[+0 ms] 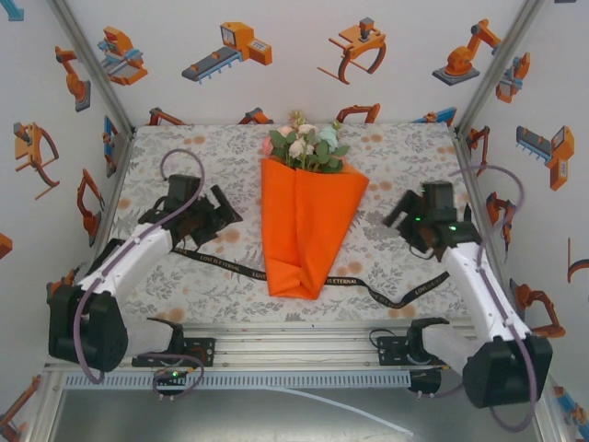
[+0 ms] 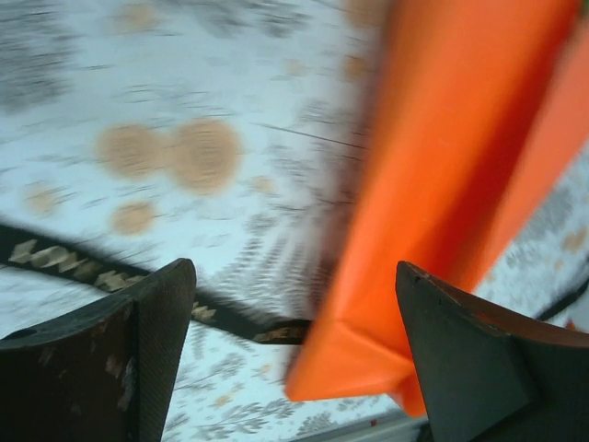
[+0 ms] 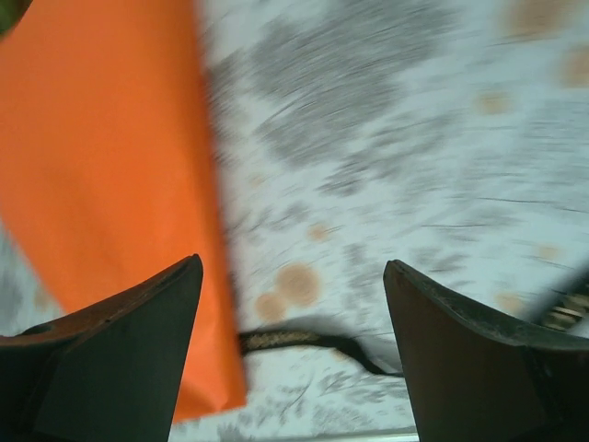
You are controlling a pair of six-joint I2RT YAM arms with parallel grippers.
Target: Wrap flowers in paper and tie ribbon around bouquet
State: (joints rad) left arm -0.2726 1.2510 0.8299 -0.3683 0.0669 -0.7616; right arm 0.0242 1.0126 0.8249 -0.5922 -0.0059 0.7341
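Paper (image 1: 306,230): was plain bright orange, no print. Flowers (image 1: 308,143) at paper's far end: were pink, white, pale blue-green; leaves green. Ribbon (image 1: 230,267) crossing under paper's near end: was black, small pale lettering. Table cover (image 1: 396,157) around paper: was pale grey, darker grey floral pattern, tan-orange blotches. Walls (image 1: 276,92) beyond paper: were white, orange-and-grey robot cartoons. Left arm (image 1: 129,258), right arm (image 1: 483,285) flanking paper: were white, black joints.
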